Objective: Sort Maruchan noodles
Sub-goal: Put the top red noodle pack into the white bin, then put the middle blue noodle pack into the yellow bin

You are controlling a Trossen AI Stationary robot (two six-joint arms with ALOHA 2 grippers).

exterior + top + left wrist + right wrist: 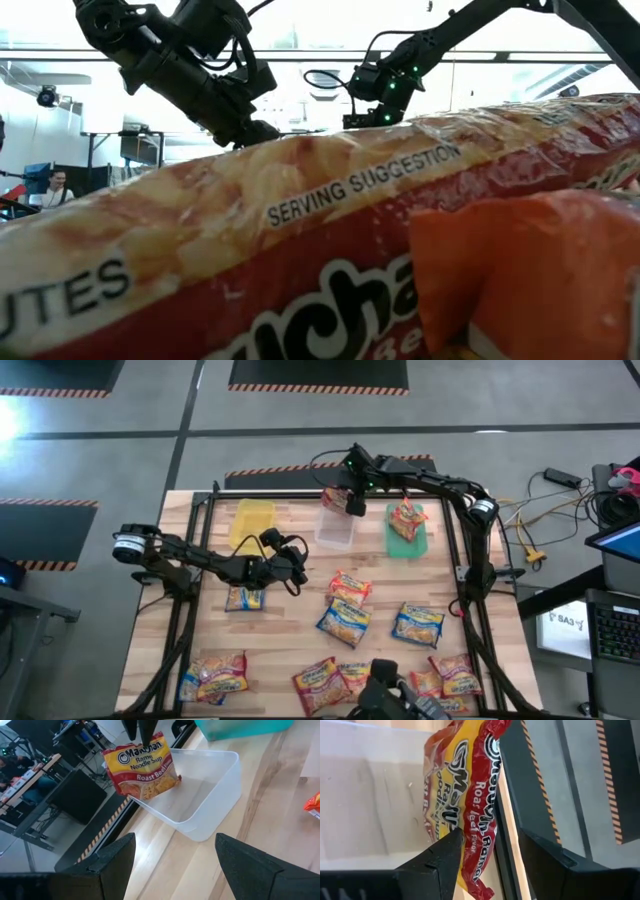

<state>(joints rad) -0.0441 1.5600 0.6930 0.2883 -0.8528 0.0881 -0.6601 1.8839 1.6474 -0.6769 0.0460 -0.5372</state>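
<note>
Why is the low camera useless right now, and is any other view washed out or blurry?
Low view: a noodle packet right at the lens fills it, soft and oversized, with bright backlight behind the arms. High view: evenly lit. Left wrist view: sharp on the Roast Beef packet over the clear bin.

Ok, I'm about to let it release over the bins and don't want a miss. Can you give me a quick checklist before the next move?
1. Roast beef packet at the right tool: ok, but it rests on the clear bin's far rim, free of the fingers.
2. Packet over the clear bin: only partly, on its far rim.
3. Clear bin free to receive: ok, nothing lies inside.
4. Right tool's grip: open, the fingers have already let go.
5. Left tool out of the way: ok, open and empty over the table, facing the bin.
6. Green bin untouched: ok, one packet inside.
</note>
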